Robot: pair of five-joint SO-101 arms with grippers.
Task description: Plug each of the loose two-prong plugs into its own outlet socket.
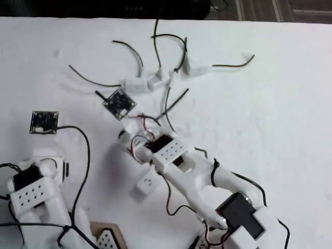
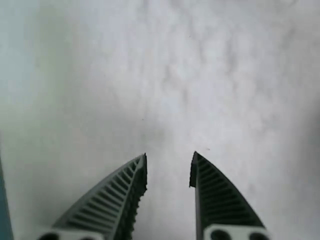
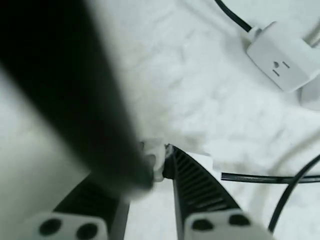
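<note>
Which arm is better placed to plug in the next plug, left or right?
Right. Its jaws are closed on a small white piece, probably a plug, with an outlet socket in view ahead. The left arm sits back, jaws open over bare cloth.

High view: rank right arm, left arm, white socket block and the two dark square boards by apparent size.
1. right arm
2. left arm, partly cut off
3. white socket block, centre dark board and left dark board: alike, unranked

No text, label, number or sign can be read on anything.
</note>
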